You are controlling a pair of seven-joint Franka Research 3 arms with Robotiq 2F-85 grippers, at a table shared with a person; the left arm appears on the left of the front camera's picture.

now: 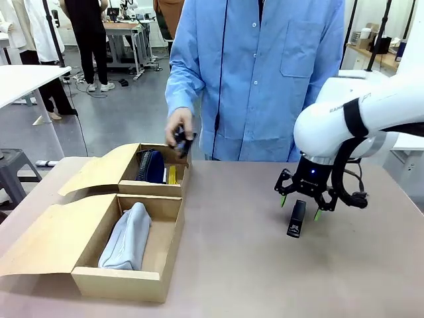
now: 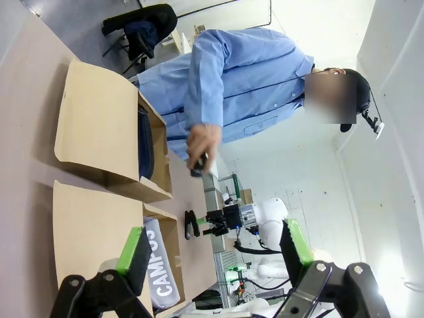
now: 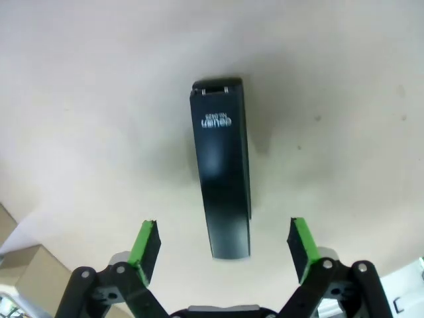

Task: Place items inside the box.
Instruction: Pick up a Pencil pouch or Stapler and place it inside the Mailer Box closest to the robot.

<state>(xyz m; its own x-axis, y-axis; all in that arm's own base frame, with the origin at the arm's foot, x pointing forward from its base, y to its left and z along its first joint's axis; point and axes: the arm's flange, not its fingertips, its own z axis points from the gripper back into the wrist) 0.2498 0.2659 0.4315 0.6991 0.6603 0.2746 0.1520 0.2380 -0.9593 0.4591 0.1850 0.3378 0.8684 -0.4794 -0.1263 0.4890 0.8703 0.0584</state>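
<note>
Two brown boxes are sitting open on the left part of the worktop (image 1: 265,278). The near box (image 1: 119,283) is holding the grey pouch (image 1: 127,237), which is lying flat inside it. The far box (image 1: 159,189) is holding the navy pouch (image 1: 154,167) and the yellow knife (image 1: 172,174), side by side. A person in a blue coat is standing at the far side. The person's hand (image 1: 177,126) is holding a small black stapler (image 1: 182,141) just above the far box's back corner. The other stapler (image 1: 296,222) is lying on the bare worktop on the right, well apart from the boxes. The right pincer (image 1: 300,207) is hanging just above it with its green pads spread wide, and it is gripping nothing. In the right wrist view the other stapler (image 3: 222,172) is lying between the two pads without touching them. The left pincer (image 2: 213,248) is standing wide too, with nothing in it.
</note>
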